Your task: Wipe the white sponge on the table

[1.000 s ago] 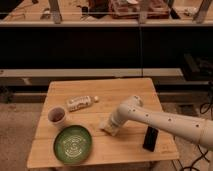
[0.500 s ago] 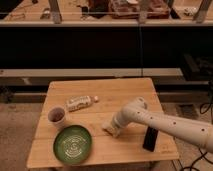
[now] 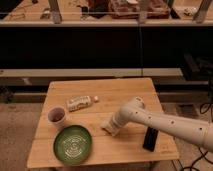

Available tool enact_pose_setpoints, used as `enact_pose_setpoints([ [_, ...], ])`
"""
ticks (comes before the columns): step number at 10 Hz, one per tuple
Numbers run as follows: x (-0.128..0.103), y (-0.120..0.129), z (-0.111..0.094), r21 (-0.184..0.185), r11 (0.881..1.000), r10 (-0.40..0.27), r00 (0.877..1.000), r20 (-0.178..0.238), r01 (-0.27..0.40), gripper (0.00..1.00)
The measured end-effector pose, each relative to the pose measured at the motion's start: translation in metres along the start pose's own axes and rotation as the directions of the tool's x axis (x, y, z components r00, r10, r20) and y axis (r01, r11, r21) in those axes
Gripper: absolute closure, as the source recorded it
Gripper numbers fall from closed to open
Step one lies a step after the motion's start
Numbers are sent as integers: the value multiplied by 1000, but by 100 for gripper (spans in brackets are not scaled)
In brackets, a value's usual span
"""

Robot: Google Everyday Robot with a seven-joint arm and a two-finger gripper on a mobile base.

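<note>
The light wooden table [image 3: 125,90] fills the middle of the camera view. My white arm reaches in from the right, and its gripper [image 3: 111,128] is low on the table top, just right of the green plate. A small pale block, the white sponge [image 3: 106,124], shows at the gripper's tip, pressed against the table. I cannot separate the sponge clearly from the gripper.
A white-labelled bottle [image 3: 80,103] lies on its side at the table's centre-left, with a tiny white cap [image 3: 95,99] beside it. A cup [image 3: 57,116] stands at the left. A green plate [image 3: 73,144] lies at the front left. A black flat object [image 3: 149,138] lies at the front right, under the arm.
The gripper with the sponge has slid slightly toward the table's front edge. The other objects have not moved.
</note>
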Motion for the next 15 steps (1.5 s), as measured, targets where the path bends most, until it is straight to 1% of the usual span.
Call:
enact_pose_setpoints([
  [3, 21, -15, -25, 41, 998, 43, 999, 11, -43, 99],
  [5, 30, -23, -38, 71, 995, 72, 997, -1, -72, 99],
  [8, 56, -44, -48, 110, 987, 124, 992, -14, -121, 99],
  [10, 63, -58, -51, 131, 979, 156, 988, -14, -153, 99],
  [12, 74, -85, -55, 154, 965, 213, 977, -5, -210, 99],
  [13, 75, -96, -53, 153, 964, 223, 975, -5, -219, 99],
  [14, 70, -110, -47, 147, 965, 221, 975, -7, -218, 99],
  [15, 64, -115, -43, 141, 967, 216, 976, -8, -213, 99],
])
